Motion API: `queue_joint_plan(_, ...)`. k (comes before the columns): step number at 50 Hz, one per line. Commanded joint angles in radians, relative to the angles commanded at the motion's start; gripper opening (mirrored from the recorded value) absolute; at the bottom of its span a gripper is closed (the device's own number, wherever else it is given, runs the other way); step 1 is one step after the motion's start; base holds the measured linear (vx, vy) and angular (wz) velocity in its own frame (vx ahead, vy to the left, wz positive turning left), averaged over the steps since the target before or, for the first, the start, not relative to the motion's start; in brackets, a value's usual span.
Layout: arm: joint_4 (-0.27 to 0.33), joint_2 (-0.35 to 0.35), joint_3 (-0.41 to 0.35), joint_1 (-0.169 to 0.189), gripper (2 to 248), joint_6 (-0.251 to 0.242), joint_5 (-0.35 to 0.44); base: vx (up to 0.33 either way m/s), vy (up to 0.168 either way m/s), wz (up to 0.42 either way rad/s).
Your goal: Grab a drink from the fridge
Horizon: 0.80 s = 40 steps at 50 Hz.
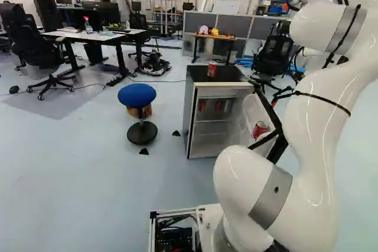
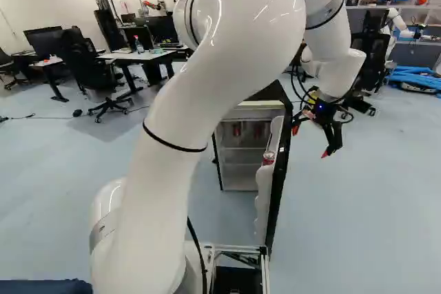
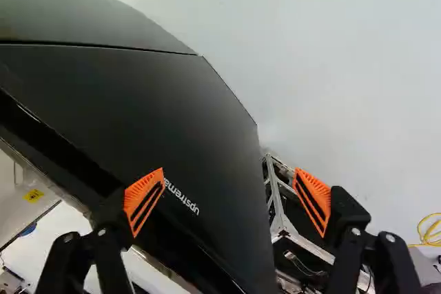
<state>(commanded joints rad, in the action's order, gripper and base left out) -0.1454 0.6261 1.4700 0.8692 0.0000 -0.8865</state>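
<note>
The gripper (image 2: 310, 142) hangs on the outer side of the open fridge door (image 3: 158, 101), its two fingers spread wide with nothing held between the orange pads (image 3: 145, 201). The dark outer face of the door fills much of the space ahead of it and to one side; whether a finger touches it cannot be told. Past the door's edge, ahead of the gripper and partly behind one finger, shows the metal frame (image 3: 278, 204) of the base.

A red drink can (image 1: 260, 129) sits in the door's inner shelf, so the door stands between it and the gripper. More red cans (image 1: 219, 105) are on an upper shelf inside the fridge (image 1: 190, 116), also across the door from the gripper, and another can (image 1: 212, 69) stands upright on the fridge top. A blue-seated stool (image 1: 137, 95) is on the far side of the fridge from the gripper.
</note>
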Motion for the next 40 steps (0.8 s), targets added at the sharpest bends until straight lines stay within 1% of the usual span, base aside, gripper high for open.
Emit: queue_joint_plan(40, 0.000, -0.088, -0.140, -0.045, 247, 0.000, 0.000, 0.000, 0.000, 0.000)
